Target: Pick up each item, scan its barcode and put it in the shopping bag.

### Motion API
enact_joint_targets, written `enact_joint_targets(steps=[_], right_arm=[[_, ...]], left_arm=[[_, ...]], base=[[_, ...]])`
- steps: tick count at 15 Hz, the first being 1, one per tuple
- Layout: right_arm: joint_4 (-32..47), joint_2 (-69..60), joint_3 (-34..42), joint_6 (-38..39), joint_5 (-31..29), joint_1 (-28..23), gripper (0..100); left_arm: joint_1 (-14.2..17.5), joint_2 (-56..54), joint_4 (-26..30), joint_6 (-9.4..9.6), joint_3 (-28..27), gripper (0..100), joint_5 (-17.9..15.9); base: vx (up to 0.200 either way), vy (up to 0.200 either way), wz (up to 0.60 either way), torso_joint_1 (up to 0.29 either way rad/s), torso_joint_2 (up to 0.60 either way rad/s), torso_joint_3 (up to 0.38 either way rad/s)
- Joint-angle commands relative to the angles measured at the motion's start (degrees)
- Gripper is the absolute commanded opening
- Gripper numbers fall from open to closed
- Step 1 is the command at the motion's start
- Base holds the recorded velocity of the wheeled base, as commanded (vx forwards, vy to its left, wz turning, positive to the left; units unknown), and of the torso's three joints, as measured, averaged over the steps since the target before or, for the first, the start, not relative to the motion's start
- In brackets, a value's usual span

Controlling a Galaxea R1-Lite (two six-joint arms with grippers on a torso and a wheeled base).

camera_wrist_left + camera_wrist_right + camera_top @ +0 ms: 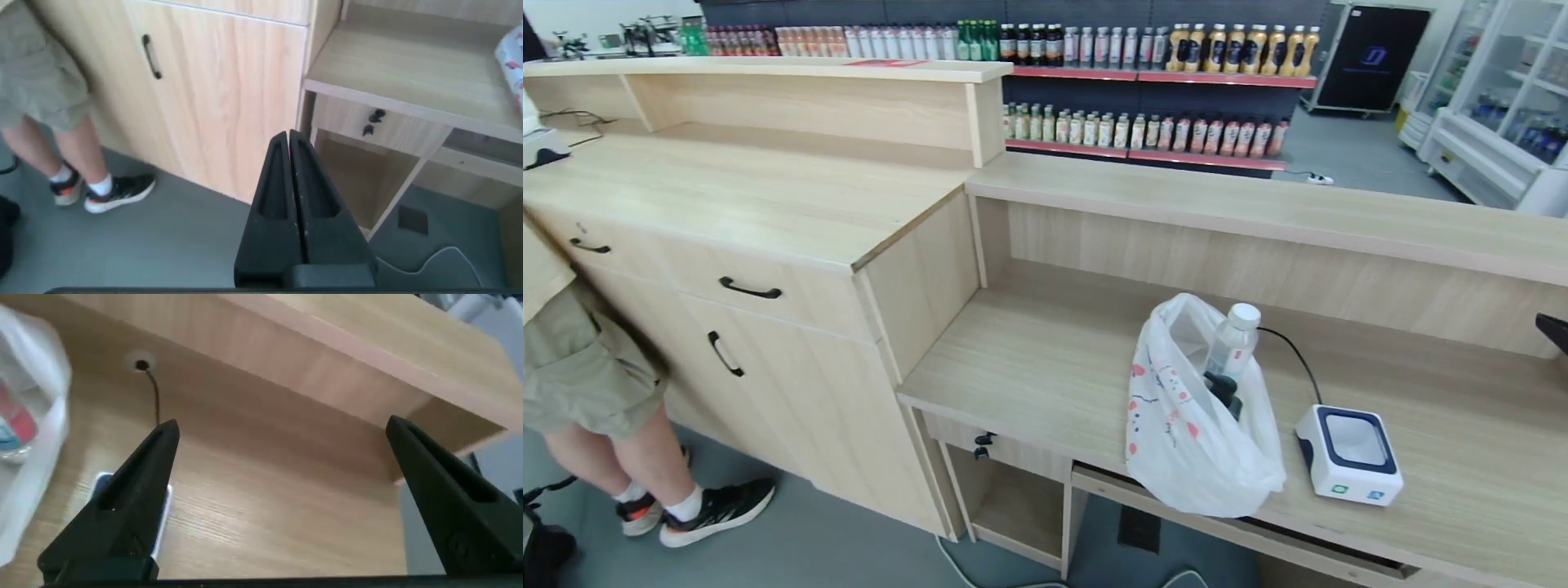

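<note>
Head view: the bag sits on the table with a bottle upright inside it. The scanner is just beside the bag, on the right arm's side.

Left wrist view: the left tool is pinched together and empty, high over the floor before the table front. The bag's edge is well apart.

Right wrist view: the right tool gapes wide, empty, above the table. The scanner is near one finger and the bag lies left of it. The right arm looks the nearer, and the bottle's long axis is vertical.
</note>
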Motion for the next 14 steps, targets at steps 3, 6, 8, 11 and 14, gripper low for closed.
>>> enact_joint_targets(steps=[3,6,8,11,14], right_arm=[[0.57,-2.74,-0.62,2.41,-4.32,0.49,100],[0.83,-5.38,1.31,15.33,-7.84,3.74,100],[0.83,-12.06,8.79,18.75,-8.10,6.29,100],[0.92,-27.88,24.52,20.78,-10.03,13.14,100],[5.05,-48.01,35.33,20.86,-12.58,22.28,100]], left_arm=[[0.00,-0.02,0.00,0.00,0.00,0,0.04],[0.00,-0.02,0.00,0.00,0.00,0,0.04],[0.00,-0.02,0.00,0.00,0.00,0,0.04],[0.00,-0.02,0.00,0.00,0.00,0,0.04],[0.00,-0.02,0.00,0.00,0.00,0,0.04]], base=[[0.000,0.000,-0.60,0.004,0.00,0.002],[0.000,0.000,0.00,0.000,0.00,0.000],[0.000,0.000,0.00,0.000,0.00,0.000],[0.000,0.000,0.00,0.000,0.00,0.000],[0.000,0.000,0.00,0.093,-0.16,-0.079]])
